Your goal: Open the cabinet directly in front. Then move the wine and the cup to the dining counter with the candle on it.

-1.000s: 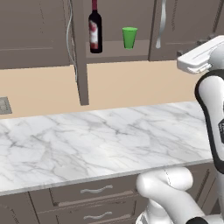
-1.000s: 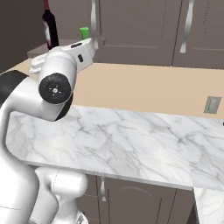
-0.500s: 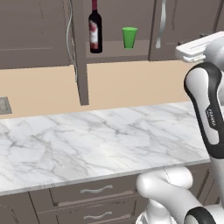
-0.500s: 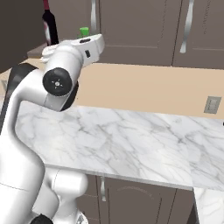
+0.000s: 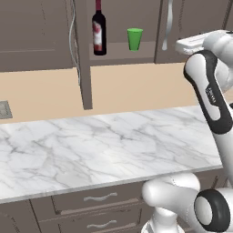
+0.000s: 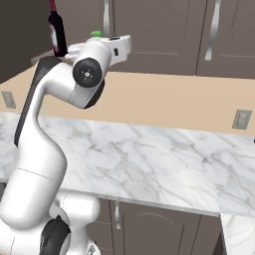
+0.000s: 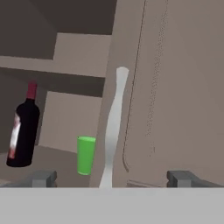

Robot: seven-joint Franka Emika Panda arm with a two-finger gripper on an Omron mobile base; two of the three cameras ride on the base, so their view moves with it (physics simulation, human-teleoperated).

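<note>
The cabinet hangs on the wall ahead. Its left door is swung open and stands edge-on; its right door is closed, with a long curved silver handle. On the shelf inside stand the wine at the left and the green cup to its right, both upright and apart. My gripper is open and empty. It is raised to shelf height, facing the right door's handle, short of it. The dining counter and the candle are out of view.
A long marble worktop with a beige backsplash runs below the cabinet, over drawers with short silver handles. More closed wall cabinets hang to the right. Wall outlets sit on the backsplash.
The arm has lifted the hand up and in toward the cabinet, from backsplash height to shelf height. The jaws have stayed open. Wine and cup have not moved.
</note>
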